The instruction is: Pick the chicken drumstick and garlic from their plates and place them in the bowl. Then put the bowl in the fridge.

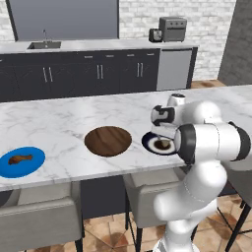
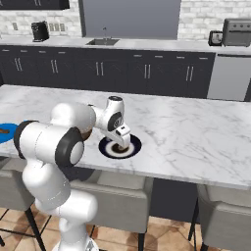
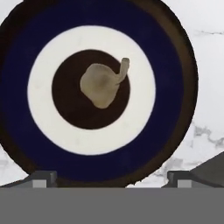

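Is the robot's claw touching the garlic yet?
Apart. In the hand view the open gripper has both tips low at the frame's bottom, with plate showing between them and the garlic.

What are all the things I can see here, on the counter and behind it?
garlic: one, pale tan, centre of the dark plate
dark plate: one, navy with a pale ring, on the marble counter under the hand
bowl: one, brown wood, counter middle, nothing in it
blue plate: one, bright blue, counter's left end
chicken drumstick: one, reddish-brown, on the blue plate
sink: one, grey, back counter
toaster oven: one, grey, back counter
stools: grey, below the counter
arm: one, white
end effector: one, open, above the garlic
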